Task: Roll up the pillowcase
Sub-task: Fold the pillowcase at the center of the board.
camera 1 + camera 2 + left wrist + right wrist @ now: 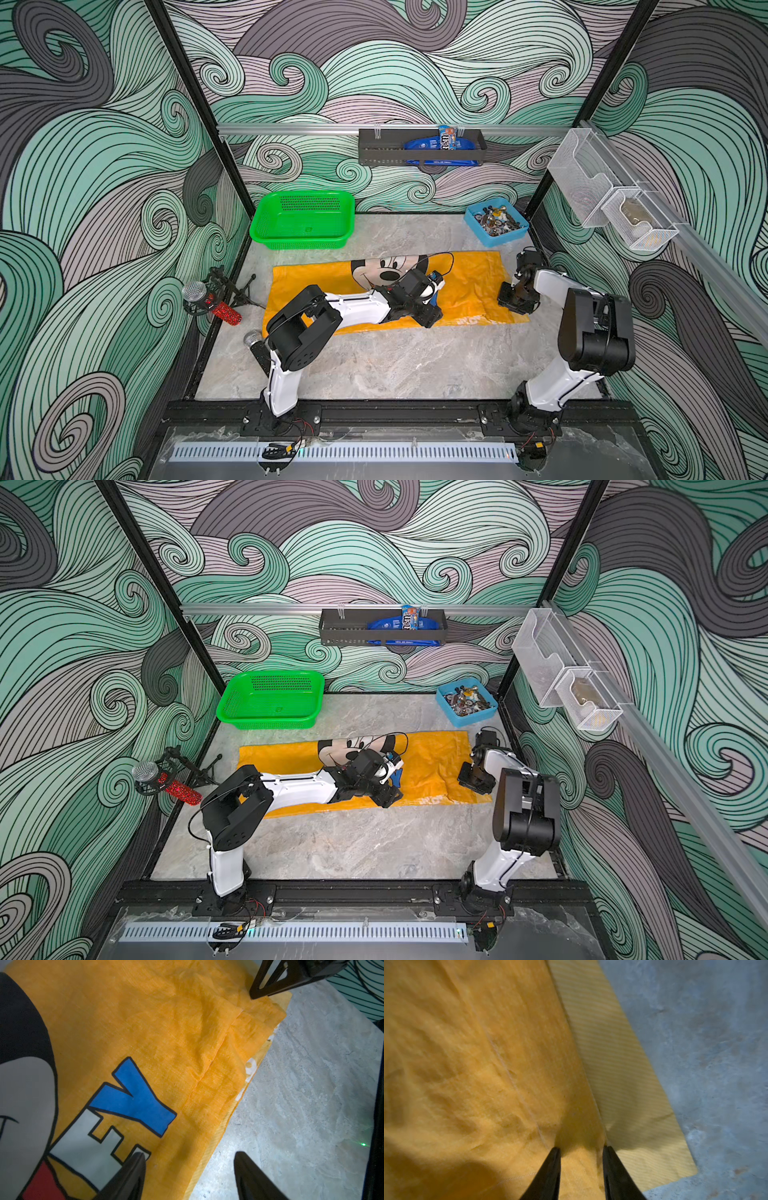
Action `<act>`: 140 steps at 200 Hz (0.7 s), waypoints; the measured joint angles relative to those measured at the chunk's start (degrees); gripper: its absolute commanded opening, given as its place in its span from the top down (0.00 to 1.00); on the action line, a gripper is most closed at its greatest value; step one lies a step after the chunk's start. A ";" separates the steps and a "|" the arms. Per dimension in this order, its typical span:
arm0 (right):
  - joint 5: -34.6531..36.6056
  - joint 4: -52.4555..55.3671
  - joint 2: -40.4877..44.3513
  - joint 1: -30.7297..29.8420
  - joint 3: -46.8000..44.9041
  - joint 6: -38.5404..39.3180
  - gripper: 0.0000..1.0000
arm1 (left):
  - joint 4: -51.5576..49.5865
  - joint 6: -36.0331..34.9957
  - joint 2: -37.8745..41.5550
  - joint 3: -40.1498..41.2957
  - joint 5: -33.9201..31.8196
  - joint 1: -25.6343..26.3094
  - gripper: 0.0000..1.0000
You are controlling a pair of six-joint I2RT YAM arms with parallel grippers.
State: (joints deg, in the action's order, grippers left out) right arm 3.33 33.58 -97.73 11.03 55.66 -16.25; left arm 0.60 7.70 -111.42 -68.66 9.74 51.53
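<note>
The right tool point(581, 1151) pinches the pillowcase point(469, 282) at its right edge, the left tool point(187, 1159) open; it should catch every layer before rolling left.

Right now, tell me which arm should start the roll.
Right, probably. The right tool already has its tips pressing a ridge of the pillowcase beside its short end edge. The left tool hangs open over the long edge, mid-cloth.

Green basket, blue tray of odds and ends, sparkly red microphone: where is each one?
Green basket point(266, 226), top view, on its left wall.
Blue tray point(505, 239), top view, on its front wall.
Red microphone point(222, 310), top view, on its glittery handle.
</note>
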 measured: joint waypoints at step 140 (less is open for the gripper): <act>5.92 2.84 2.36 -0.57 1.03 1.70 1.00 | -1.77 -1.33 -3.26 0.00 -0.39 0.04 0.30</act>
State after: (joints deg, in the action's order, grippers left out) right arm 9.26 36.42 -95.37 10.46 56.69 -14.55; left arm -1.17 6.37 -114.67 -68.66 9.34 51.57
